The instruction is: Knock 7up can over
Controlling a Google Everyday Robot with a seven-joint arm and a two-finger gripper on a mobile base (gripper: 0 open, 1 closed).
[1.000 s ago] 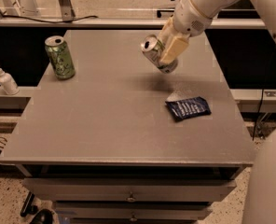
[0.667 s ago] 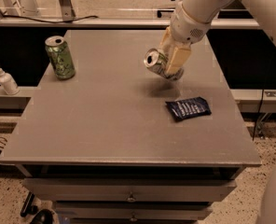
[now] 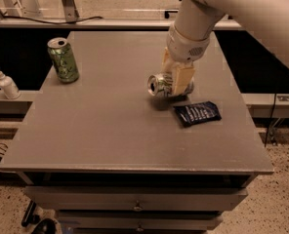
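The pincer [image 3: 177, 85] hangs down from the white arm [image 3: 217, 9] just right of the desk's [image 3: 110, 130] middle. Its cream fingers [image 3: 182, 78] are opening around the 7up can [image 3: 158, 85], which lies on its side against the desktop with its silver top pointing toward 9 o'clock. A dark blue packet [image 3: 197, 113] lies flat near the pincer at 4 o'clock, and an all-green can [image 3: 63, 60] stands upright well apart at 10 o'clock, near the desk's left edge.

Grey table [image 3: 110, 130], speckled floor [image 3: 281, 213]
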